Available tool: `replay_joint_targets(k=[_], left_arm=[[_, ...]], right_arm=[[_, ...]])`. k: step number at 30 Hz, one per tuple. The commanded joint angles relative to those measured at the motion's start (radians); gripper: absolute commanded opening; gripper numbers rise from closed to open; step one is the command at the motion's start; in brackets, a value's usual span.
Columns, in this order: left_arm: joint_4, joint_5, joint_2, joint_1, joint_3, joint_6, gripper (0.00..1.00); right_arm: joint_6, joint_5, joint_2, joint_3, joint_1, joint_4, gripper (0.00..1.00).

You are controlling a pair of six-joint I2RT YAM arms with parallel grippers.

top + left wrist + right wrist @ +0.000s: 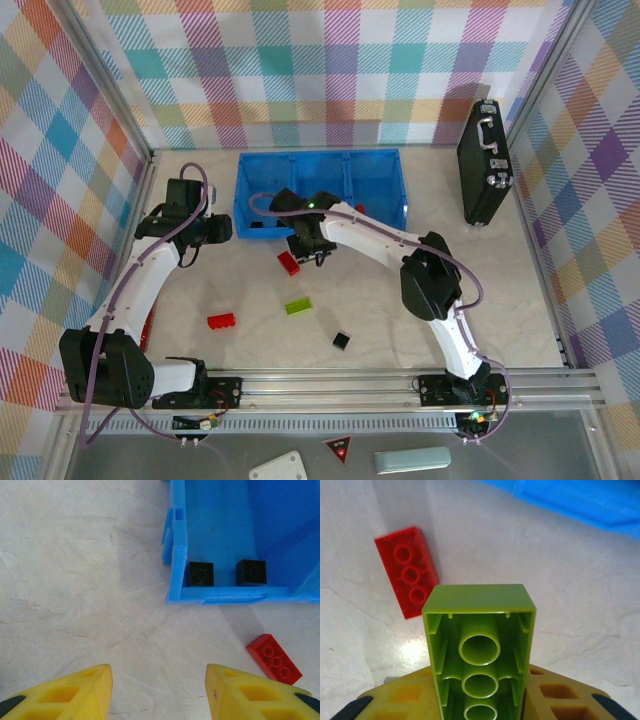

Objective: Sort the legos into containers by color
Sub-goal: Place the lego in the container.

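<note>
My right fingers pinch a lime-green lego by one end, so it juts out free to drop over the wall of the blue tray nearby. My left fingers hang spread beside the compartment holding black legos.

Lime-green lego hollow-side-up in the right pincer, red lego beside it, blue tray wall beyond.

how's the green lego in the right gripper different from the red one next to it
The green lego is clamped in the right gripper; the red lego lies loose on the table. The green one shows its hollow underside, and so does the red one. Both are oblong.
</note>
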Motion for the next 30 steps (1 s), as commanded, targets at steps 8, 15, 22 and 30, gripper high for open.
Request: replay_joint_targets(k=[8, 15, 22, 30], left_arm=[[-0.023, 0.015, -0.028, 0.015, 0.005, 0.007, 0.52], [-0.026, 0.013, -0.028, 0.014, 0.004, 0.007, 0.52], [-0.025, 0.010, -0.029, 0.014, 0.003, 0.007, 0.52], [-0.027, 0.006, -0.029, 0.014, 0.001, 0.007, 0.52]], right_arm=[[-0.077, 0.024, 0.075, 0.164, -0.108, -0.040, 0.36], [-0.088, 0.025, 0.165, 0.275, -0.179, -0.041, 0.36], [-0.095, 0.040, 0.260, 0.358, -0.236, -0.016, 0.36], [-0.082, 0.060, 0.359, 0.452, -0.257, 0.004, 0.38]])
